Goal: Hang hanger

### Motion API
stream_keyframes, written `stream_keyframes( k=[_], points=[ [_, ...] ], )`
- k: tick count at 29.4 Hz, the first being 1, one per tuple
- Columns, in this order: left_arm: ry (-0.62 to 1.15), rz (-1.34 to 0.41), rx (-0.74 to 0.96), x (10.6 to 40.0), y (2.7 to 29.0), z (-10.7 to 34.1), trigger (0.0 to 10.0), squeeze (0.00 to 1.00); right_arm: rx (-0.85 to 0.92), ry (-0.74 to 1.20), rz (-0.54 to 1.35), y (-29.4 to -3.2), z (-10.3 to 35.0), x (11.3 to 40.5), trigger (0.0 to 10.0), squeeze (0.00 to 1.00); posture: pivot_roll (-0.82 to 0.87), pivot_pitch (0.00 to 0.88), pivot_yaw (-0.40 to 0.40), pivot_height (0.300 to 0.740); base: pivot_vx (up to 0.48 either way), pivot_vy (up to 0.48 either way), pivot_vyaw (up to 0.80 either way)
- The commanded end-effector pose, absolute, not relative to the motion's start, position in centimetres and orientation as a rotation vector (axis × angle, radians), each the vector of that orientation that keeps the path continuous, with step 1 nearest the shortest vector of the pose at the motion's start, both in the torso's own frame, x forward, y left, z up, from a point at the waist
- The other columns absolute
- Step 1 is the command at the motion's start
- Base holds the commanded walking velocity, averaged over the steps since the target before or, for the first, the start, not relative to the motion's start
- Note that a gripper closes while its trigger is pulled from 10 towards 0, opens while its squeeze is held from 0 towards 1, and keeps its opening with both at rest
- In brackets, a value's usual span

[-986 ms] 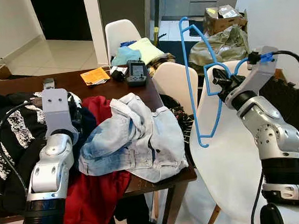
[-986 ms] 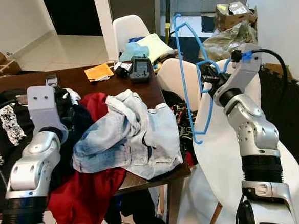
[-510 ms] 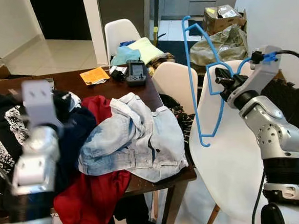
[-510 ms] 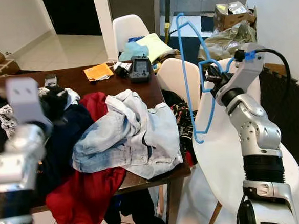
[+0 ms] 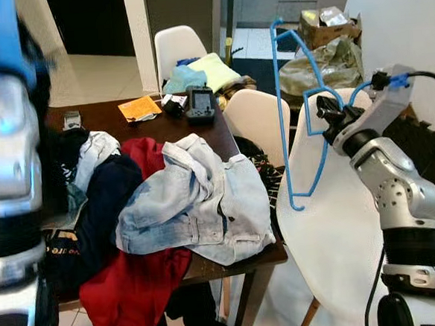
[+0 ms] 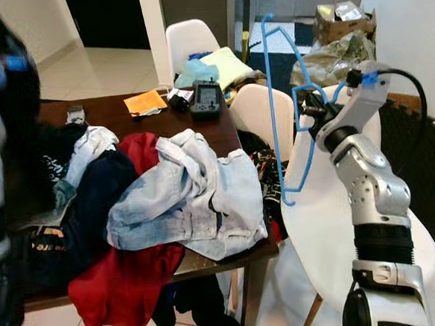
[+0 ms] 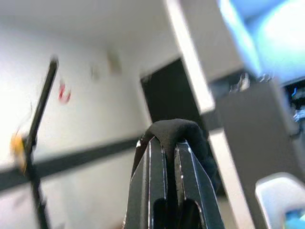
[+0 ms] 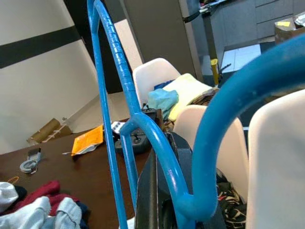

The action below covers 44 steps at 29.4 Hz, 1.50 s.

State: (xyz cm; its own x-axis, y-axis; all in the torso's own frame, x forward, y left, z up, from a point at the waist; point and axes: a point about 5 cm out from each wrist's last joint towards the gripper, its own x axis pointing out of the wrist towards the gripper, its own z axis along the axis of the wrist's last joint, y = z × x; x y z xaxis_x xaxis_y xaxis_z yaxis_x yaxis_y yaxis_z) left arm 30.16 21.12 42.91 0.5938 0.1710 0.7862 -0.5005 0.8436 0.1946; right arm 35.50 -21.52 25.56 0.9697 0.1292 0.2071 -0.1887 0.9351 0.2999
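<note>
A blue wire hanger (image 5: 282, 114) stands upright in the air beside the table's right end, in front of a white chair. My right gripper (image 5: 325, 115) is shut on the hanger's curled part, and the wrist view has the blue wire (image 8: 107, 95) crossing right over its fingers (image 8: 167, 191). My left arm (image 5: 3, 133) is raised very close to the camera at the far left, blurred. A black garment (image 6: 23, 154) hangs down from it. In the left wrist view the left gripper (image 7: 169, 143) is shut, with black cloth (image 7: 174, 128) draped over its tips.
The dark wooden table (image 5: 223, 136) carries a pile of clothes: pale denim jeans (image 5: 198, 202), a red garment (image 5: 137, 288), a navy one (image 5: 108, 200). A grey device (image 5: 200, 104) and an orange packet (image 5: 139, 107) lie at the far end. White chairs (image 5: 335, 237) (image 5: 255, 119) stand to the right.
My left arm has swung up from the table towards the camera, lifting the black garment off the pile. The right gripper and hanger have shifted only slightly.
</note>
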Motion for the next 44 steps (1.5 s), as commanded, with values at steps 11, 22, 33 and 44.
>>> stream_keyframes(
  k=[11,22,33,44],
  points=[
    [-0.957,0.267,0.414,30.7,16.4,44.9,10.0,0.00,0.370,-0.220,0.184,-21.5,26.0,35.5,10.0,0.00,0.16,0.009,-0.006,0.740,-0.476,0.000,0.00],
    [-1.004,0.256,0.395,30.3,16.4,46.2,10.0,0.00,0.410,-0.247,0.165,-22.2,26.2,35.4,10.0,0.00,0.16,0.006,-0.004,0.740,-0.476,0.000,0.00],
    [-0.774,0.073,0.223,33.7,15.2,41.4,10.0,0.00,0.226,-0.113,0.045,-23.6,24.1,35.7,10.0,0.00,0.14,0.000,0.001,0.740,-0.297,0.000,-0.33],
    [-0.110,-0.071,0.228,38.4,15.9,22.8,10.0,0.00,0.056,0.157,-0.137,-26.7,17.2,34.2,10.0,0.00,0.11,0.002,-0.018,0.740,0.000,0.000,-0.78]
  ],
)
